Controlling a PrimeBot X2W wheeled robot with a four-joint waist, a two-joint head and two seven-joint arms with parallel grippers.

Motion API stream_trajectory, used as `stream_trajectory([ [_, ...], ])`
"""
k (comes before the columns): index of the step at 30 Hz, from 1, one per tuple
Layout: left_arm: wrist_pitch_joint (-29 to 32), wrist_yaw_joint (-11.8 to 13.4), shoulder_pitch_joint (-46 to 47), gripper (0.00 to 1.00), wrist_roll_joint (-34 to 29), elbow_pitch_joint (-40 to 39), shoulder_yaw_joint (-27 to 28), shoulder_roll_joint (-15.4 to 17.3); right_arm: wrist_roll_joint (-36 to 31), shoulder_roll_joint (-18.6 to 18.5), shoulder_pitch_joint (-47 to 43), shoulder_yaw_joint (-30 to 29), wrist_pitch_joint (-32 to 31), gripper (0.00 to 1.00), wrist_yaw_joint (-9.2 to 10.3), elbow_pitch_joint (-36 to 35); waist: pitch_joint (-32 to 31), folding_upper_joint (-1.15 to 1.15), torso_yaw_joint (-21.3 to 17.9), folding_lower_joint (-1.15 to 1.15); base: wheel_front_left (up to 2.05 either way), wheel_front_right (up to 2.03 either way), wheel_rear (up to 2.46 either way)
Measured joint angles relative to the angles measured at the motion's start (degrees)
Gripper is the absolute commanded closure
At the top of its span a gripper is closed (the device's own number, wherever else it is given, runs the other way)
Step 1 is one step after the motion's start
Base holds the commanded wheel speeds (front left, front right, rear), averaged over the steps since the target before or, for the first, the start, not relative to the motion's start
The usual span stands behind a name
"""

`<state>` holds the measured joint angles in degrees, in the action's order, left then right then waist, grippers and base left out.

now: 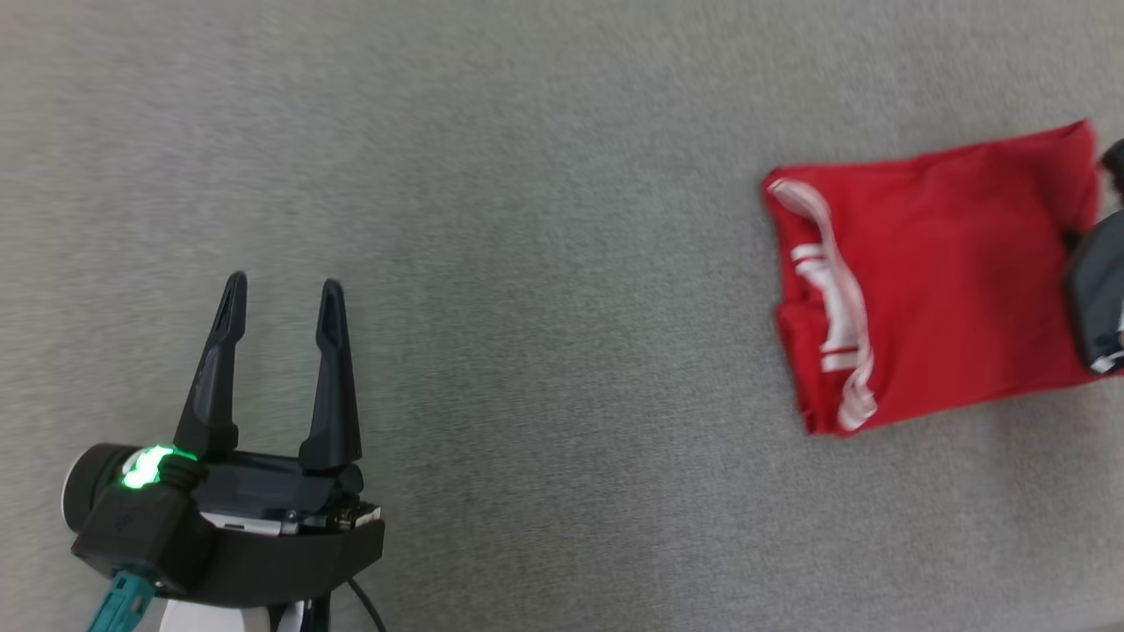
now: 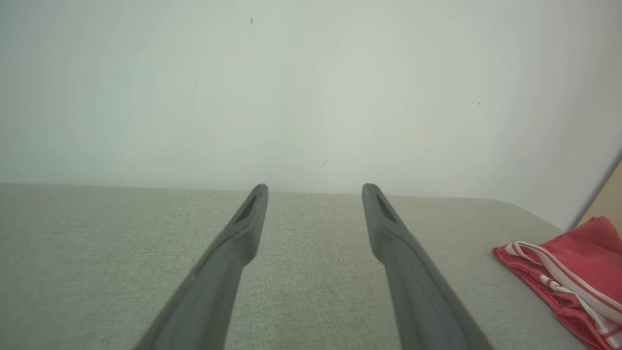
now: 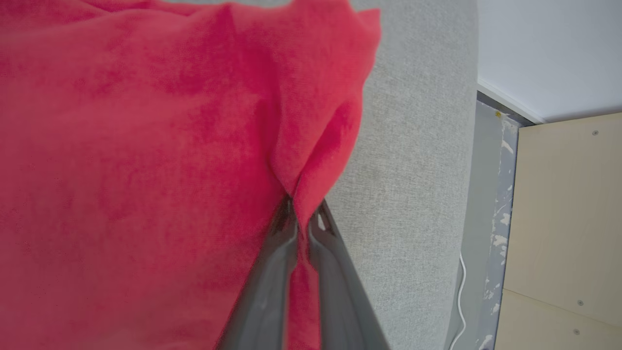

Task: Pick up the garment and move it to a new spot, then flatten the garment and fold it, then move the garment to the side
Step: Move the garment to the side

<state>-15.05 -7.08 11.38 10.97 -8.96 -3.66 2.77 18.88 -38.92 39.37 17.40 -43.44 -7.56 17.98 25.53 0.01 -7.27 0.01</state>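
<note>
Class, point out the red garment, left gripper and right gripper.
red garment [image 1: 953, 263], head view, middle of cloth
left gripper [image 1: 283, 281], head view, between open fingertips
right gripper [image 3: 305, 204], right wrist view, between fingertips pinching cloth

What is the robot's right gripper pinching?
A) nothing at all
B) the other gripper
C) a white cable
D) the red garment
D: in the right wrist view, the right gripper has its two fingers closed together on a fold of the red garment.
</note>
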Motion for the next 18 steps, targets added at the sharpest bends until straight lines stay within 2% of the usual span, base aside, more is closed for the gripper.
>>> stream_trajectory([
  [8,0.0,-0.3,1.6,0.0,-1.8,-1.4,-1.6,0.6,-0.8,-1.7,3.3,-3.4,8.6,1.0,0.0,6.2,5.2,0.0,-4.3,0.0,0.0,0.0,0.0],
  [18,0.0,-0.3,3.1,0.0,-1.9,-2.5,-3.2,3.3,-3.2,-2.6,7.4,-5.0,17.7,1.0,0.0,10.3,10.2,0.0,-8.2,-0.01,0.0,0.0,0.0],
])
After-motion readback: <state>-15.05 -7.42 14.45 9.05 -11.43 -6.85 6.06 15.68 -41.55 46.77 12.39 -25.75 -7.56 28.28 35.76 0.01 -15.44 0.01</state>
